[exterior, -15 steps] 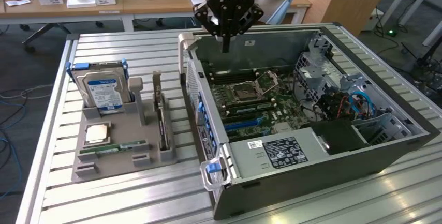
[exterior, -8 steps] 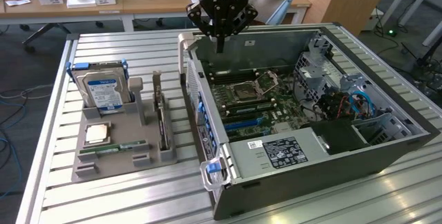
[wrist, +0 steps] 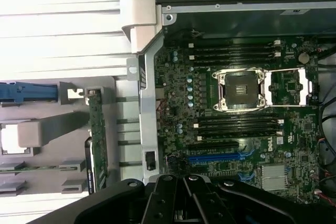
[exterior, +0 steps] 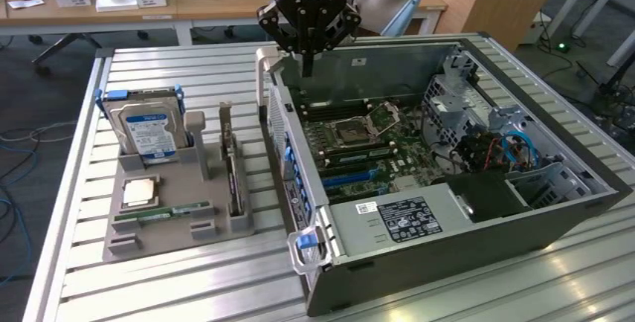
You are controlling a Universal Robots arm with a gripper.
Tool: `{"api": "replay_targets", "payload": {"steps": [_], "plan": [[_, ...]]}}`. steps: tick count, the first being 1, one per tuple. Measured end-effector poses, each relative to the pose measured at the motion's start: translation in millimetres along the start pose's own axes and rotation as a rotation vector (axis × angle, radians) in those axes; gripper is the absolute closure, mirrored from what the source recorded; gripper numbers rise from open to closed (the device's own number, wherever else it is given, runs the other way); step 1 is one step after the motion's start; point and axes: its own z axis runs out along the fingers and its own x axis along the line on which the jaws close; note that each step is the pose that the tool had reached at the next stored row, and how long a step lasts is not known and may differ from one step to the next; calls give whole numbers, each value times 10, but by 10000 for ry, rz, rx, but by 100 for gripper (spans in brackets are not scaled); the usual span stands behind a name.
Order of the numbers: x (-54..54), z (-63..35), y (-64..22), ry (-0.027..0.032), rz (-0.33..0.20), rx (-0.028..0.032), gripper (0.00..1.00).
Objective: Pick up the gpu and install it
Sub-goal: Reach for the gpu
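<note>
Pincer point(exterior: 308, 65): fingers pressed together, nothing between them. It hangs above the far rim of the computer case point(exterior: 496, 210), near the corner closest to the holder, and well apart from the gpu.

The gpu point(exterior: 231, 173) has not been picked up. It stands on its long edge in a narrow slot of the grey holder point(exterior: 163, 234), along the holder edge that faces the case. In my judgement the upright seating is deliberate, as it leaves the card's top edge free for a grasp from above. The wrist view shows the same card point(wrist: 97, 129) edge-on, just beside the case wall.

Sharing the holder:
- a hard drive point(exterior: 149, 129), propped upright at the far end;
- a processor point(exterior: 139, 190), lying flat near the middle;
- a memory stick point(exterior: 163, 211), standing on its long edge toward the near edge.

Each sits in its own recess, apart from the others.

The case lies on its side with the panel off, so the motherboard point(exterior: 367, 143) faces upward. The blue expansion slot point(exterior: 347, 177) is bare and unobstructed.

Holder and case rest side by side on the slatted metal table point(exterior: 178, 69).
</note>
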Motion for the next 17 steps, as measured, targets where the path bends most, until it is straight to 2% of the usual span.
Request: {"api": "replay_targets", "payload": {"steps": [17], "plan": [[258,-6,-19,0,0,0,89]]}}
